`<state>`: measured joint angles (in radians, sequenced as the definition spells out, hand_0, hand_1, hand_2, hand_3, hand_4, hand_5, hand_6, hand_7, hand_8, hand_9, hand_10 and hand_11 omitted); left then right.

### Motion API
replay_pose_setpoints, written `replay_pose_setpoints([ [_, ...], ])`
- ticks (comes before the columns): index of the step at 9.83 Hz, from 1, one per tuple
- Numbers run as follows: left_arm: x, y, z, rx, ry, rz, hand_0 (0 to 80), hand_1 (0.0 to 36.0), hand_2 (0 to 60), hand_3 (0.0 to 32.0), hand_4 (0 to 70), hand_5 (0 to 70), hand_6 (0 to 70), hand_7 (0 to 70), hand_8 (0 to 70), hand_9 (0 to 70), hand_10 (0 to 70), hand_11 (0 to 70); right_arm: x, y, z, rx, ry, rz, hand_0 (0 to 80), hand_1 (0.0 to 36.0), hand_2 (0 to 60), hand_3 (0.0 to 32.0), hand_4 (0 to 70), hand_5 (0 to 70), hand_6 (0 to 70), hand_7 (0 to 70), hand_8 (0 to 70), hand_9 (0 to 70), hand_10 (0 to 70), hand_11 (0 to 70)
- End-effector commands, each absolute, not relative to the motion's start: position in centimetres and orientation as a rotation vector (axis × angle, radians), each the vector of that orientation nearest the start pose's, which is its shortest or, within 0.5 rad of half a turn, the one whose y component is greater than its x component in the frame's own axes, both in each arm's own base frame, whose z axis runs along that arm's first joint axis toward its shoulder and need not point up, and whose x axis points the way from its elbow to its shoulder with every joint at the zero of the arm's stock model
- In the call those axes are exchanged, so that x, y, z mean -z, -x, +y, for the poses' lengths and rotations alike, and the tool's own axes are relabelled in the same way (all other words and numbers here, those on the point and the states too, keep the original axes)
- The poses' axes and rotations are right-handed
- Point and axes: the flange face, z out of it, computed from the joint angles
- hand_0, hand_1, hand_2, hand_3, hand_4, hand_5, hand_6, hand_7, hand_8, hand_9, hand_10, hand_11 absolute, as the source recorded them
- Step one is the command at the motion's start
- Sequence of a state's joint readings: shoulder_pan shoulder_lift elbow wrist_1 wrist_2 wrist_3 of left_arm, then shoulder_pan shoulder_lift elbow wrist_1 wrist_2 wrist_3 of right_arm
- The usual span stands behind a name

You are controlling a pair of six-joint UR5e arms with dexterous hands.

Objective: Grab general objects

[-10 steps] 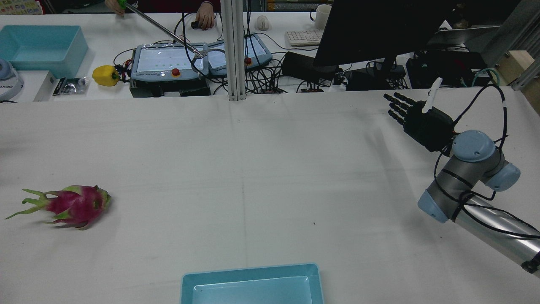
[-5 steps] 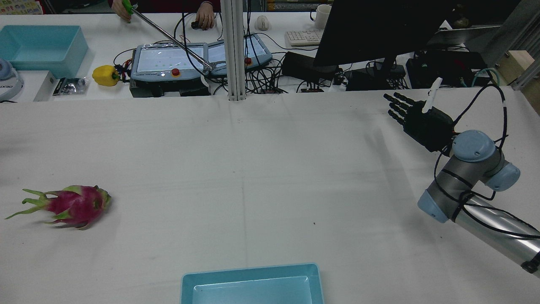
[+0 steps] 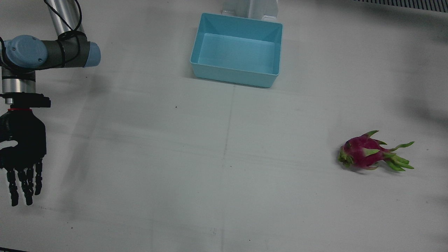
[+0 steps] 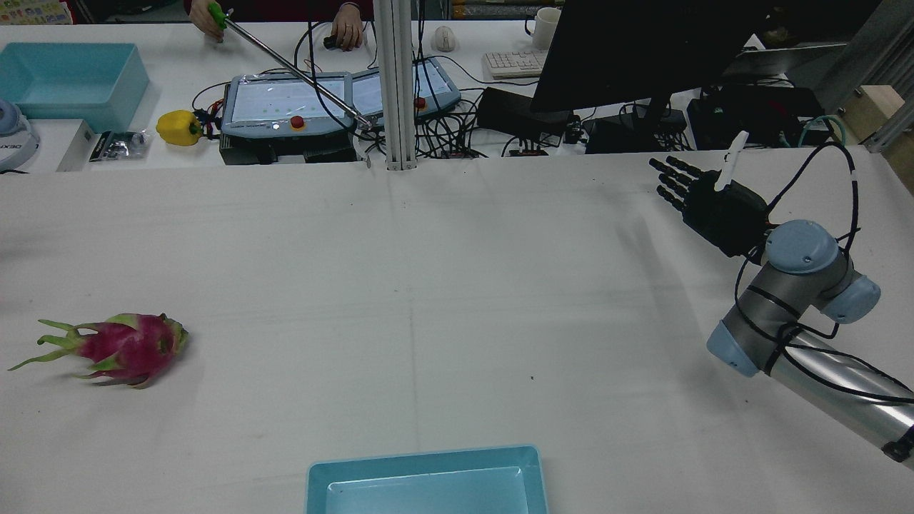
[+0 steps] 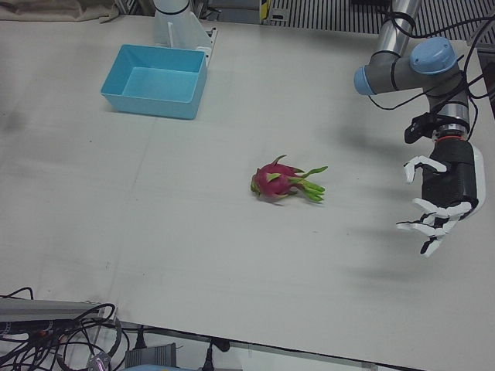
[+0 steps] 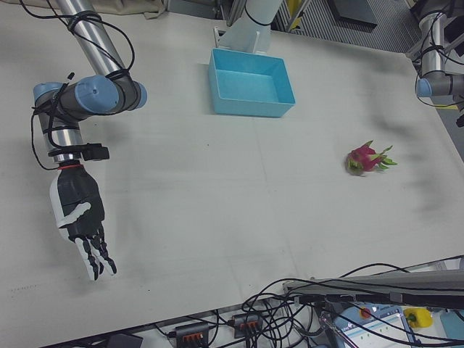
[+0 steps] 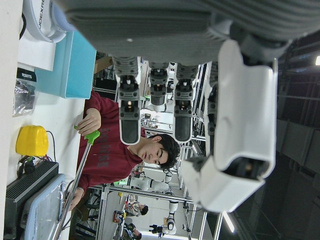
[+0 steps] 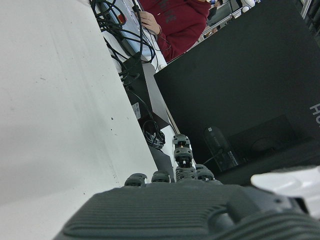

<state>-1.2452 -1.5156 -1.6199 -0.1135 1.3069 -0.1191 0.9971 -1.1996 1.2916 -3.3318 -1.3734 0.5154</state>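
White table (image 3: 140, 157), dragon fruit (image 3: 364, 155) lying on it, blue bin (image 3: 238, 75) resting there

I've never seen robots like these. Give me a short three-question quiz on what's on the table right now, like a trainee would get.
1. True or false: the pink dragon fruit with green scales lies inside the light blue rectangular plastic bin.
2. Which is holding something? A) the left robot hand B) the right robot hand C) neither
3. Fill in: going by the left-front and right-front views, the dragon fruit lies nearer the ____ robot hand.

Key: 1 false, it lies on the bare white table, apart from the bin. 2 C, both are empty, the right open and the left with fingers partly curled. 3 left.
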Motion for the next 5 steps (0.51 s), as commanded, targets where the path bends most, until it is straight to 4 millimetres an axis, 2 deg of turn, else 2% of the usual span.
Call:
replay_pose_setpoints([
  [1,-67.73,-0.09,-50.11,2.139,0.245,2.367,80.0,36.0,60.0,0.0,52.7,23.9,33.1,33.1,14.8,14.5,13.0,23.4,-63.13,21.48,-61.38,2.258,-0.868,1.862,0.0,0.0,0.0,0.0,0.0,0.0,0.0,0.0,0.0,0.0,0.0,0.0],
  [5,-67.73,-0.17,-50.11,2.139,0.247,2.366,80.0,36.0,60.0,0.0,53.9,26.7,34.7,33.8,15.5,15.2,13.2,23.8,-63.13,21.47,-61.39,2.257,-0.866,1.862,0.0,0.0,0.0,0.0,0.0,0.0,0.0,0.0,0.0,0.0,0.0,0.0],
])
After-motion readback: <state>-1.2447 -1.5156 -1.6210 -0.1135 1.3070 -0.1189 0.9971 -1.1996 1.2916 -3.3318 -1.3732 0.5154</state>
